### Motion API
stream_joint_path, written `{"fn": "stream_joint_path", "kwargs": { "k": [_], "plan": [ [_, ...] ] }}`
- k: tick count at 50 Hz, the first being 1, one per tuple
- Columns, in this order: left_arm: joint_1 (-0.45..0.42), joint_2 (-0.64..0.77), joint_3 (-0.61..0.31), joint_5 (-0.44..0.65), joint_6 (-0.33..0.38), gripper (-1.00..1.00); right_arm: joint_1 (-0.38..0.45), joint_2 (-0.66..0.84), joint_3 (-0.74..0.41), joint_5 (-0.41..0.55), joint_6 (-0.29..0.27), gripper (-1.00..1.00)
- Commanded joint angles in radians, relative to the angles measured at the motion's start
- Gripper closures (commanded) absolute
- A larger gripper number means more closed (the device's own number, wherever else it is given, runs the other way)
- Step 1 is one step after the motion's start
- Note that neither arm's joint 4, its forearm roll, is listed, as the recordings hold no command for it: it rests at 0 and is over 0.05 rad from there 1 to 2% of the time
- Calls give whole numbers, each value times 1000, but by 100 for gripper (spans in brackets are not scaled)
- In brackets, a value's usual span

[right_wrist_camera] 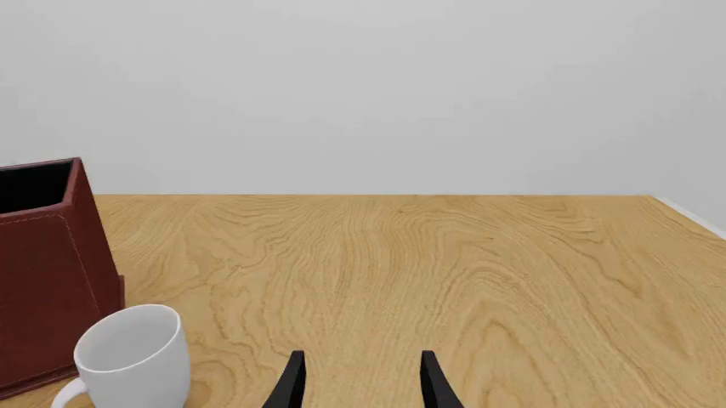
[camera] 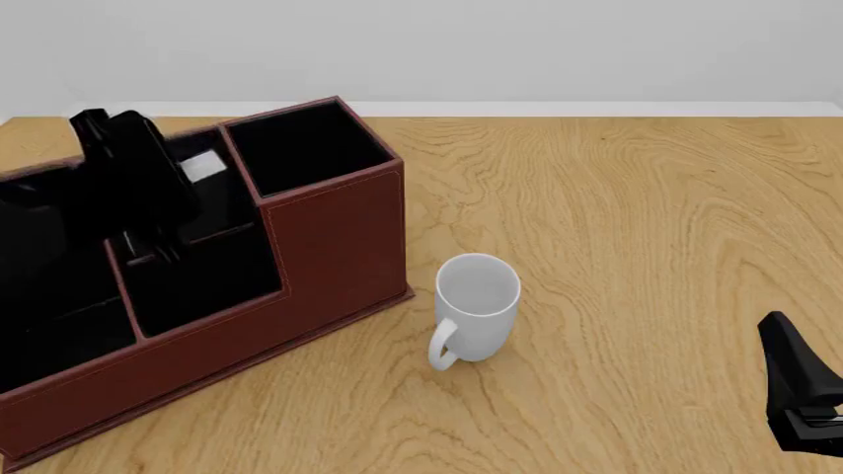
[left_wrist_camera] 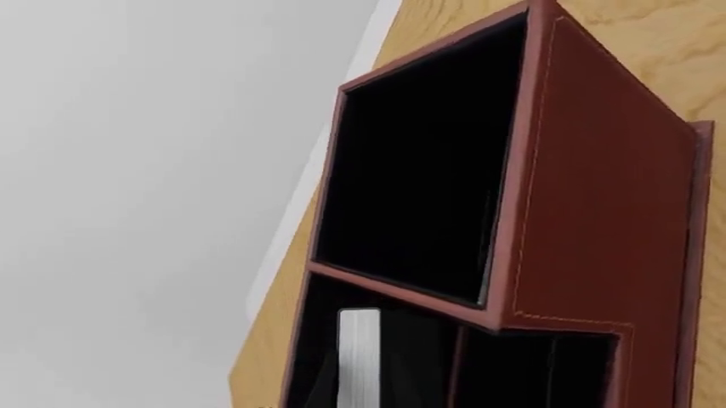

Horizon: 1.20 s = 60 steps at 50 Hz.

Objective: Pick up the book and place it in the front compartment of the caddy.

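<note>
The reddish-brown caddy (camera: pixel 336 237) stands at the table's left, and its stitched wall (left_wrist_camera: pixel 590 187) takes up the right part of the left wrist view. The book (camera: pixel 200 166) shows only its white page edge (left_wrist_camera: pixel 360 357); its black cover merges with the lining. It stands in the front compartment (camera: pixel 231 202), the slot beside the square end compartment (left_wrist_camera: pixel 420 170). My left gripper (camera: pixel 185 183) reaches down into that slot, shut on the book. Its black fingers are lost against the black lining. My right gripper (right_wrist_camera: pixel 357 382) is open with nothing in it, low at the near right (camera: pixel 810 420).
A white mug (camera: pixel 475 296) stands upright just right of the caddy's near corner, also seen in the right wrist view (right_wrist_camera: pixel 136 357). Bare wooden table (camera: pixel 633 217) stretches to the right. A low cross divider (left_wrist_camera: pixel 454 374) splits the caddy's middle section.
</note>
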Motion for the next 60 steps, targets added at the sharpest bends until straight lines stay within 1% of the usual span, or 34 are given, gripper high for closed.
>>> {"fn": "stream_joint_path", "kwargs": {
  "k": [1,5,6,7,9,11,12,13,18,19,23,28,29,30,32,35,39,40,41,43,48,51,52,53,54,55,56,58,60],
  "plan": [
    [42,27,25,-26,35,100,0,0,0,0,0,-100],
    [67,58,26,-50,46,100,0,0,0,0,0,-100],
    [79,70,23,-60,51,-100,0,0,0,0,0,-100],
    [102,88,26,-81,71,-100,0,0,0,0,0,-100],
    [103,85,27,-76,74,-100,0,0,0,0,0,-100],
    [131,97,31,-103,104,-100,0,0,0,0,0,-100],
    [142,104,28,-106,108,-100,0,0,0,0,0,-100],
    [156,109,45,-134,136,-100,0,0,0,0,0,-100],
    [174,78,38,-130,141,-100,0,0,0,0,0,-100],
    [190,76,47,-156,162,-100,0,0,0,0,0,-100],
    [177,16,54,-109,157,-100,0,0,0,0,0,-100],
    [163,-63,64,-64,174,-100,0,0,0,0,0,-100],
    [152,-103,78,-51,190,-100,0,0,0,0,0,-100],
    [148,-115,78,-42,191,-100,0,0,0,0,0,-100],
    [132,-169,56,8,175,-100,0,0,0,0,0,-100],
    [119,-257,67,77,195,-100,0,0,0,0,0,-100],
    [89,-366,48,173,198,-100,0,0,0,0,0,-100],
    [89,-366,48,174,198,-100,0,0,0,0,0,-100],
    [78,-402,50,202,205,-100,0,0,0,0,0,-100],
    [64,-473,20,277,204,-100,0,0,0,0,0,-100],
    [19,-584,-54,403,164,-100,0,0,0,0,0,-100],
    [-6,-638,-116,476,119,-100,0,0,0,0,0,-100],
    [-27,-675,-137,514,106,-100,0,0,0,0,0,-100],
    [-28,-680,-146,529,96,-100,0,0,0,0,0,-100],
    [-33,-705,-175,564,76,-100,0,0,0,0,0,-100],
    [-40,-727,-190,595,68,-100,0,0,0,0,0,-100],
    [-40,-735,-194,602,67,-100,0,0,0,0,0,-100],
    [-39,-756,-227,634,41,-100,0,0,0,0,0,-100],
    [-57,-804,-242,682,35,-100,0,0,0,0,0,-100]
  ]
}}
